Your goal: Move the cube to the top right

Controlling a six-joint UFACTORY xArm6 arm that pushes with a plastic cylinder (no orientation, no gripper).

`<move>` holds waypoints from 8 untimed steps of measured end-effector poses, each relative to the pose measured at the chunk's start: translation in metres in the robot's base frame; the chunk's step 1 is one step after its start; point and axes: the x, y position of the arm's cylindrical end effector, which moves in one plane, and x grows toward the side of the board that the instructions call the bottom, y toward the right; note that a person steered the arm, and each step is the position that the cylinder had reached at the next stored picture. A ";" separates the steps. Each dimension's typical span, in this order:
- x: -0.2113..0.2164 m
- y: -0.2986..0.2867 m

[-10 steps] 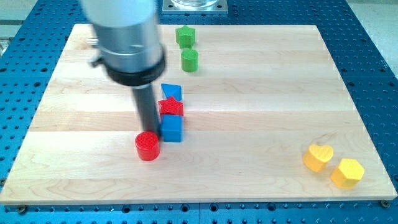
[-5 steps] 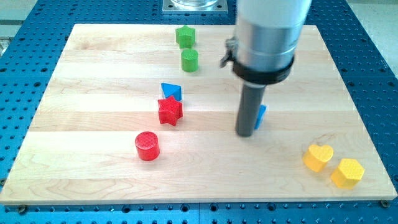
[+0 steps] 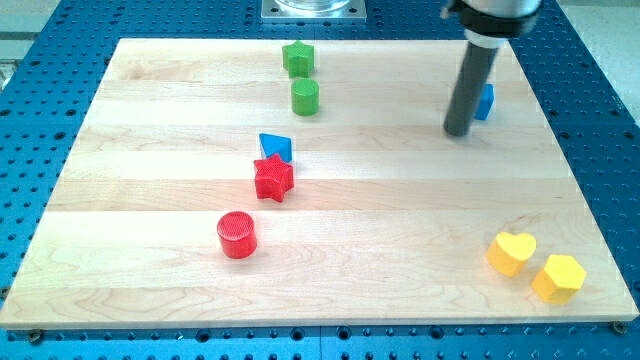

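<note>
Rod tip, i.e. my tip [image 3: 458,132], sits just below-left of the blue cube [image 3: 484,102], prob. touching its left face, though the rod hides most of the block so contact isn't certain. No claw on this rig, so nothing to open or shut. Cube is in the bench's [image 3: 150,200] upper right area, near the right edge, w/ a little room left toward the top corner. Cube lies up & to the view's right from my tip, so any further push goes that way. Other blocks are well apart from this spot.
</note>
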 end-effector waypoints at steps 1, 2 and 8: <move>-0.065 0.010; -0.082 0.025; -0.044 -0.023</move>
